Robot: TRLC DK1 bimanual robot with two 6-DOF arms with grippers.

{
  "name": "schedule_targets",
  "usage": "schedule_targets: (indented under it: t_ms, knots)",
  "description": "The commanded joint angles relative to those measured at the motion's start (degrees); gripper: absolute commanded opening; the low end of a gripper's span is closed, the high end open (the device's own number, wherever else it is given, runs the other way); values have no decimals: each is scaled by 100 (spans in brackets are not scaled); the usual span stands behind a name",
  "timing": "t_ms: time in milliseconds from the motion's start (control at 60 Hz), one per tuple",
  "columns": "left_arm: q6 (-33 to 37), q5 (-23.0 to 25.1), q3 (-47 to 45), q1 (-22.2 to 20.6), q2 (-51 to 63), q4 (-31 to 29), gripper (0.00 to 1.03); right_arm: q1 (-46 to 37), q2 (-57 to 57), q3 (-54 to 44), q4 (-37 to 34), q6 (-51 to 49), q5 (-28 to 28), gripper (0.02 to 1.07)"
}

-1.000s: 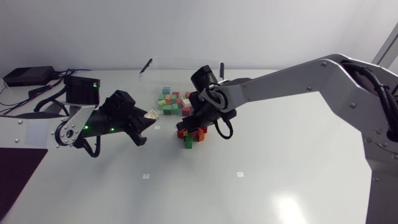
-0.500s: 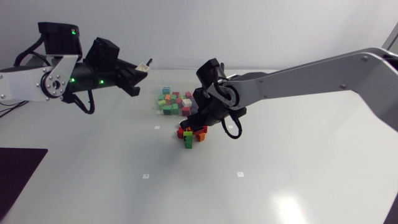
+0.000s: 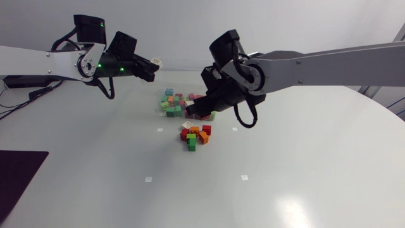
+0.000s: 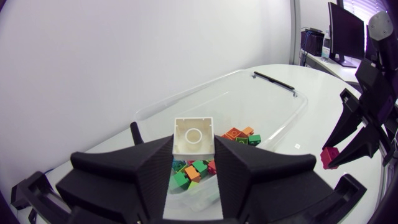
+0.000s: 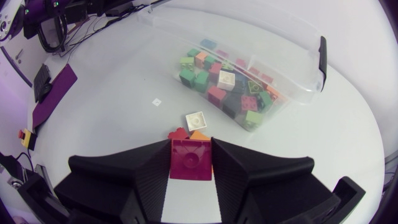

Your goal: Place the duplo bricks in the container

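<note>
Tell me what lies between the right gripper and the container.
Right wrist view: a loose white brick, plus red and orange bricks, ahead of the right gripper, short of the container.

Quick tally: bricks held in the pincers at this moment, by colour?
white brick, in left pincer: 1
dark red brick, in right pincer: 1
Total: 2

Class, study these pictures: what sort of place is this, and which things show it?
Probably a robotics lab: at a white table the left gripper holds a white brick, the right gripper a red brick, near a clear container of coloured bricks.
</note>
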Motion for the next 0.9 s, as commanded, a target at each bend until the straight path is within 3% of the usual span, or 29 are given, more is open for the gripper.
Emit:
schedule_targets:
  t_ms: [0, 100, 150, 200, 217, 283, 333, 517, 883]
  knots:
    - [-162, 13, 422, -87, 320, -68, 22, -135, -219, 262, -124, -89, 49, 26]
    - [-214, -66, 756, -166, 592, -191, 23, -223, -272, 473, -238, -107, 49, 26]
    - [-214, -128, 914, -227, 724, -306, 33, -258, -280, 587, -264, -116, 40, 26]
    - [-214, -181, 1081, -297, 812, -464, 51, -293, -280, 701, -291, -116, 22, 26]
    - [-214, -181, 1090, -297, 812, -473, 52, -302, -280, 736, -299, -116, 22, 26]
    - [-188, -216, 1301, -350, 856, -859, 85, -346, -272, 895, -326, -124, 5, 26]
    - [-126, -216, 1301, -385, 803, -1000, 96, -390, -237, 1044, -370, -124, -13, 26]
    - [155, -216, 817, -359, 232, -1378, 98, -539, 80, 1633, -387, -124, -83, 26]
    - [1069, 74, -659, -588, -787, -1439, 98, -785, 915, 2485, -317, -124, -215, 26]
